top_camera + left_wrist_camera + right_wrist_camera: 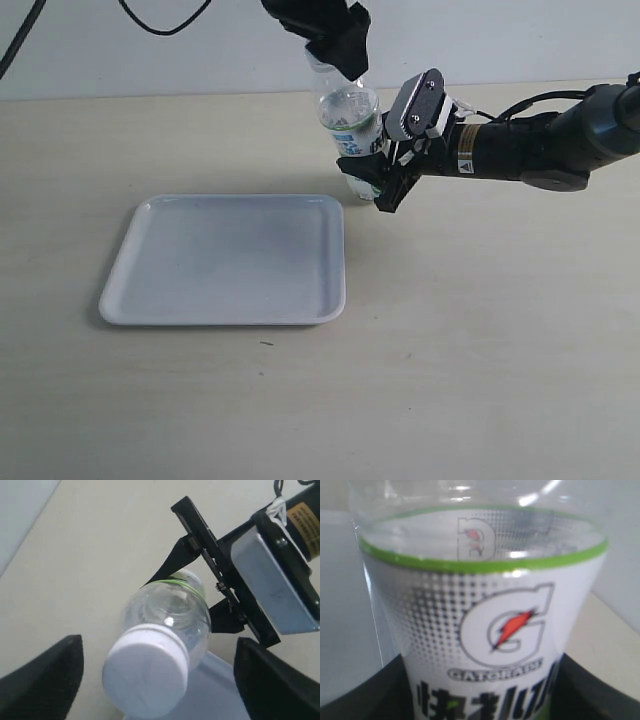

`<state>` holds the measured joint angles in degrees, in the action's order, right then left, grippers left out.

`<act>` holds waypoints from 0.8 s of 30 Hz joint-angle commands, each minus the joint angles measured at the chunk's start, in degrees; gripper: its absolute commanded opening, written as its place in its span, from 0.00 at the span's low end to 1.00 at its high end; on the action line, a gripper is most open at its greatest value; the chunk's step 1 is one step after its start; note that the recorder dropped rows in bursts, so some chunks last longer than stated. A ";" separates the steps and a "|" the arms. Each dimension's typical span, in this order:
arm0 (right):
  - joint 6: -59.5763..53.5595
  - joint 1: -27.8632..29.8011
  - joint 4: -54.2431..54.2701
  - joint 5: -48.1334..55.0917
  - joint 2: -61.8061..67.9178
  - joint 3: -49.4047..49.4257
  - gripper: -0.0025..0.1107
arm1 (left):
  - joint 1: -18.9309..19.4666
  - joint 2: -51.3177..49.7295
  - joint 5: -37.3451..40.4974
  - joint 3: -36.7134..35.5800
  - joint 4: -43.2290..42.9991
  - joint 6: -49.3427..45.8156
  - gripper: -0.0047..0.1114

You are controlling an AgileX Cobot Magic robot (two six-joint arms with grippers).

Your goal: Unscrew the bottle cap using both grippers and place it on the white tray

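White bottle cap. Clear bottle with a white label, green band, grey dot pattern and orange-red bolt logo. Glossy white tray, lower left, on a pale beige counter.

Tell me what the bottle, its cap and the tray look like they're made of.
The bottle: clear thin plastic, glossy; you see through it and highlights glint on it. The bottle cap: opaque white plastic, smooth, fairly matte. The white tray: glossy white, probably plastic or melamine; the sheen alone can't settle it.
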<state>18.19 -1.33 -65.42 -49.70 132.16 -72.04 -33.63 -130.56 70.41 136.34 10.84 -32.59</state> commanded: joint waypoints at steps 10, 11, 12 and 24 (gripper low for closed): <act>0.57 -0.03 -1.97 1.20 0.57 0.26 0.02 | 0.67 0.76 -0.44 0.47 0.31 -7.15 0.71; 0.57 -0.03 -1.97 1.20 0.57 0.26 0.02 | 1.10 0.76 -0.44 0.47 0.40 -6.51 0.71; 0.57 -0.03 -1.97 1.20 0.57 0.26 0.02 | 1.11 0.76 -0.44 0.47 0.54 -6.11 0.71; 0.57 -0.03 -1.97 1.20 0.57 0.26 0.02 | 1.91 0.76 -0.44 0.47 3.54 -4.79 0.29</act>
<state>18.99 -1.33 -65.53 -49.92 132.16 -72.04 -31.76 -130.46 70.75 136.34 13.40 -38.47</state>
